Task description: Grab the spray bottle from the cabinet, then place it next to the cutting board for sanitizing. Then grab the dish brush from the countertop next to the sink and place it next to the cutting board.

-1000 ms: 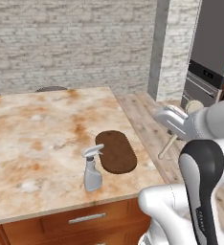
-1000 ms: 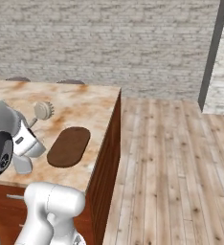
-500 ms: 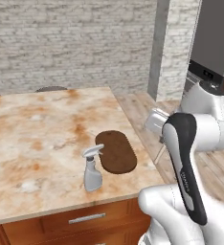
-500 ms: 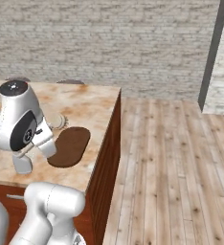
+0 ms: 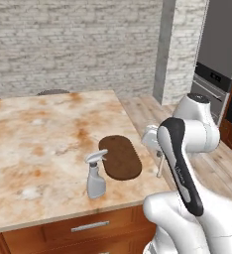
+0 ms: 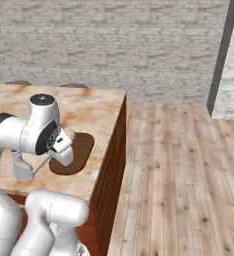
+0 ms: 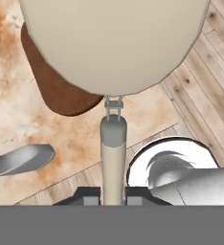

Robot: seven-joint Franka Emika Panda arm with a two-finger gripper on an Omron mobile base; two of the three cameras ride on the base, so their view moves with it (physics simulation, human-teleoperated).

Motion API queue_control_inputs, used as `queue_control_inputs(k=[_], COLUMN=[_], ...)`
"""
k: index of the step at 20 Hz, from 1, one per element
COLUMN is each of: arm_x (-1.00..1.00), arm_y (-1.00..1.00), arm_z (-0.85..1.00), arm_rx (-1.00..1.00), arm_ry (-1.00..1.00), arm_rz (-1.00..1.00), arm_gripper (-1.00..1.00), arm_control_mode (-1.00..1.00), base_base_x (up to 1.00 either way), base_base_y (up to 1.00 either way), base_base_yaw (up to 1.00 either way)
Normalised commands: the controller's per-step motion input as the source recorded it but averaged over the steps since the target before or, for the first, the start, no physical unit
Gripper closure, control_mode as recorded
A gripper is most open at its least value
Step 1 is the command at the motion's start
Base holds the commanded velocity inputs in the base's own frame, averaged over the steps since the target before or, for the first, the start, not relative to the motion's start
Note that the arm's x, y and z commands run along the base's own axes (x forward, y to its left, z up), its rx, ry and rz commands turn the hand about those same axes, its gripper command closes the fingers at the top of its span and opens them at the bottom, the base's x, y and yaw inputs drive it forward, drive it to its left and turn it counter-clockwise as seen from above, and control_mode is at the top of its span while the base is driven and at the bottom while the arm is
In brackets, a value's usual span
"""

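The dish brush point(image 7: 113, 143) is what we have clamped in the gripper point(image 7: 112, 195): in the hand view its pale stick handle rises from between the two dark finger tips point(image 7: 88, 195), which sit narrow against it on either side, and its round cream head spreads across the top of that view. In the left base view we see the handle point(image 5: 160, 164) hanging below the hand, just past the right-hand edge of the countertop point(image 5: 33, 139) and right of the cutting board point(image 5: 120, 157). In the right base view the brush head point(image 6: 69, 134) shows just above the board point(image 6: 77, 151), beside the arm's wrist.

The cutting board lies flat on the countertop, near its front right corner. The spray bottle point(image 5: 94, 174) stands upright just to the left of the board, close to its near end, trigger nozzle turned toward the board. In the hand view the board point(image 7: 56, 86) lies beneath the brush head, and wooden floor point(image 7: 200, 72) lies beyond the countertop edge.
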Motion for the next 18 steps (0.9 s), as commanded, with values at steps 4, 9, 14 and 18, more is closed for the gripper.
queue_control_inputs(k=[4,9,14,18], arm_x=[0.58,0.63,0.77,0.96], arm_y=[0.00,-0.08,-0.25,0.00], arm_z=[-0.51,-0.44,-0.22,-0.42], arm_rx=[-0.06,-0.07,-0.01,-0.03], arm_ry=[-0.03,0.00,0.00,0.04], arm_rz=[0.20,0.13,0.14,0.18], arm_gripper=[1.00,1.00,1.00,1.00], arm_control_mode=[-1.00,-1.00,-1.00,-1.00], base_base_x=[0.00,0.00,0.00,0.00], base_base_y=[0.00,0.00,0.00,0.00], base_base_yaw=[0.00,0.00,0.00,0.00])
